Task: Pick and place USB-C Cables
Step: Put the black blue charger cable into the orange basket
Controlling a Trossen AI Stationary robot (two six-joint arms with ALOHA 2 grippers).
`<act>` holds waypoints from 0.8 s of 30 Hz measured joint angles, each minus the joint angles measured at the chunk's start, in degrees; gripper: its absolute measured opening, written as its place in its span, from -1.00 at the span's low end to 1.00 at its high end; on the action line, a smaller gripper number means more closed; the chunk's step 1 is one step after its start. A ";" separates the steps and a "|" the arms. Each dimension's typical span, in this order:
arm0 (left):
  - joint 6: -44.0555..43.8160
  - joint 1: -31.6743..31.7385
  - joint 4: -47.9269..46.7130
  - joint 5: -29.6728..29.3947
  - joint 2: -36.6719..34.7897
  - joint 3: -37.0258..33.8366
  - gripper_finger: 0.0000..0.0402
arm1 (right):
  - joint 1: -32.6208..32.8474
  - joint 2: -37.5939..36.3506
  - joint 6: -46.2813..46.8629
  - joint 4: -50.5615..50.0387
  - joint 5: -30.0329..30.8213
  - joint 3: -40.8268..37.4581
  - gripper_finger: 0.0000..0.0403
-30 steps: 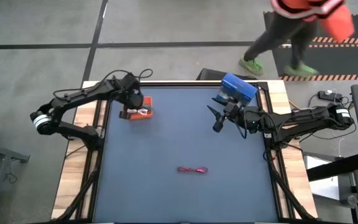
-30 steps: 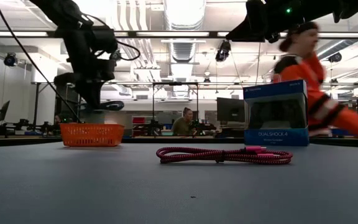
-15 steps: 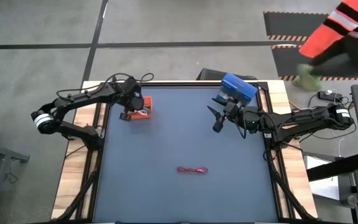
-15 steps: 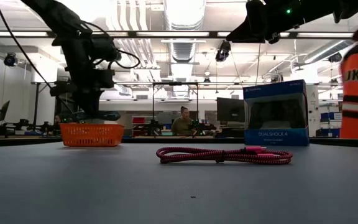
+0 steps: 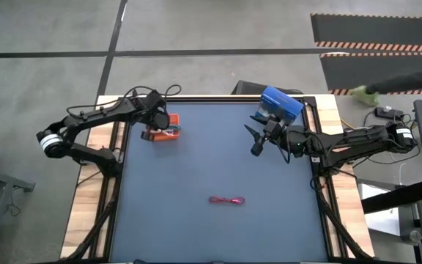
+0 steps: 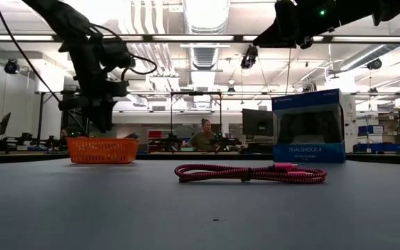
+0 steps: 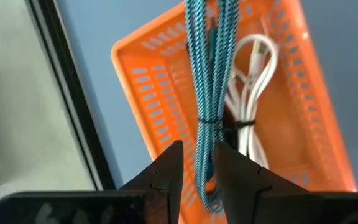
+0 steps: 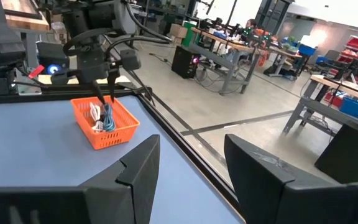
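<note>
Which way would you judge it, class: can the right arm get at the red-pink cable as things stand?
Probably yes. The red-pink cable lies alone on the open table, and the right gripper hangs open above the table with nothing between them.

Teal cable braided cloth; orange tray perforated plastic; mat matt.

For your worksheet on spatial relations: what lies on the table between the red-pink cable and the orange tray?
Nothing: in the high view, bare blue tabletop separates the red-pink cable from the orange tray.
</note>
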 joint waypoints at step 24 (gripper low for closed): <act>-18.19 -5.41 19.05 8.64 -0.62 -5.70 -0.98 | 0.00 0.00 -0.02 -0.13 0.11 0.00 -0.15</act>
